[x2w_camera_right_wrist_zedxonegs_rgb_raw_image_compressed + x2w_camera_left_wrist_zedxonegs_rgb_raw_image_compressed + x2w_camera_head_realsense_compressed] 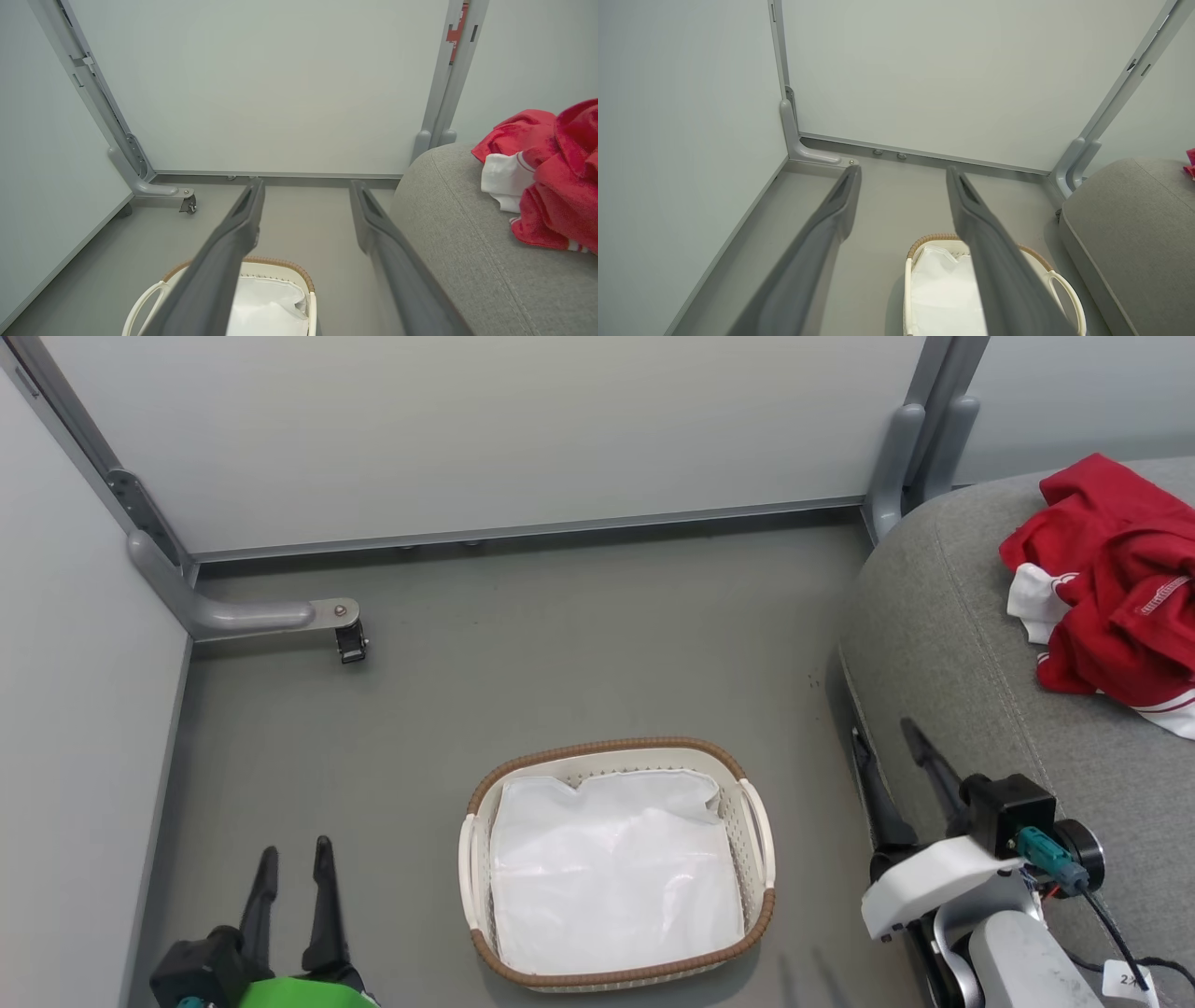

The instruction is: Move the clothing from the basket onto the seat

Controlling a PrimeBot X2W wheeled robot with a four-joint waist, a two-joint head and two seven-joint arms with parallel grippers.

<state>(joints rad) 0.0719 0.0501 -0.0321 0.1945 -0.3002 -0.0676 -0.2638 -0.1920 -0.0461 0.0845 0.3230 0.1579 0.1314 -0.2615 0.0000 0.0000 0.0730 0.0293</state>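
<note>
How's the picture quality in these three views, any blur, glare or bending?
Head view: soft even light, sharp, faint sheen on the white lining sheet. Left wrist view: the left tool blurs near the lens; frame posts lean outward. Right wrist view: the right tool blurs likewise; the clothing is crisp.

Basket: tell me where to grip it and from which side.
Take the basket by its right side handle, probably coming down from above with the right gripper. The basket stands upright on the floor, and that thin cream loop stands off its side, leaving a gap for one finger. The right gripper is open and is the nearer one.
</note>
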